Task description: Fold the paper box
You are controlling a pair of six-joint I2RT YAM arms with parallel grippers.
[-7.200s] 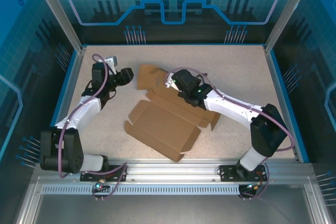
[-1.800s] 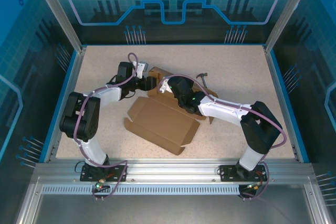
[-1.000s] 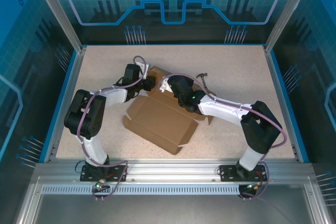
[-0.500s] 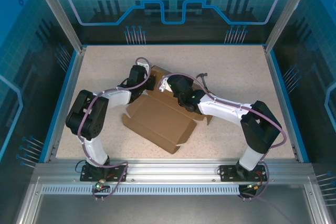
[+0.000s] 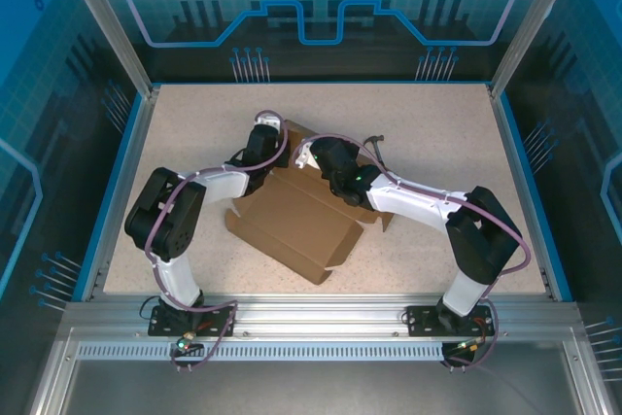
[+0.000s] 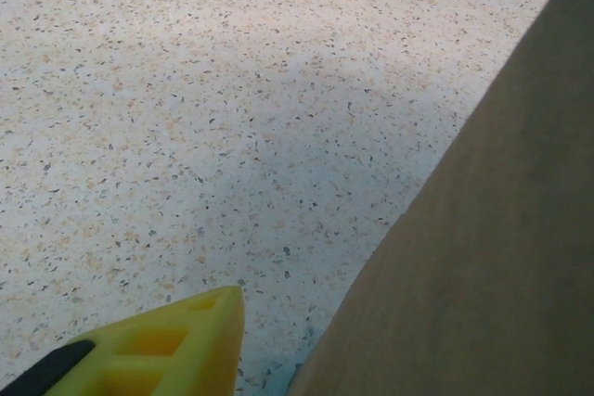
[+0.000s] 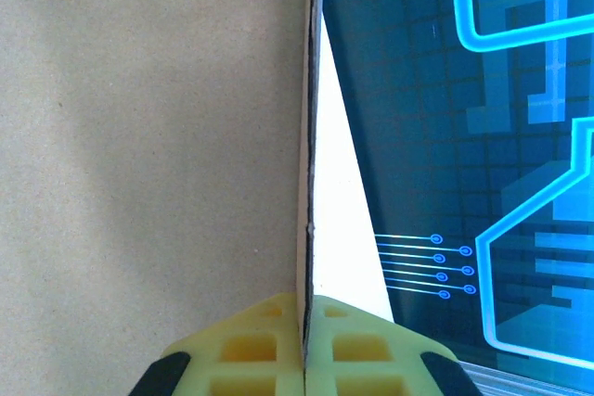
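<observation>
The plain brown cardboard paper box [image 5: 296, 225] lay near the middle of the speckled beige table [image 5: 437, 123], a die-cut sheet only partly folded. Its broad panel rested flat towards the near side, with small tabs along the right edge, and its far flaps rose between the two arms.

The right gripper [image 5: 321, 157] sat at the far right of the box. In the right wrist view its yellow fingers [image 7: 241, 350] were pressed together on the thin edge of a cardboard panel [image 7: 148, 136], seen edge-on against the blue back wall.

The left gripper [image 5: 264, 148] stood at the far left corner of the box. The left wrist view showed one yellow finger [image 6: 167, 345] over the table [image 6: 186, 90], just beside a sloping cardboard face [image 6: 483, 257]. How far its jaws were parted could not be told.
</observation>
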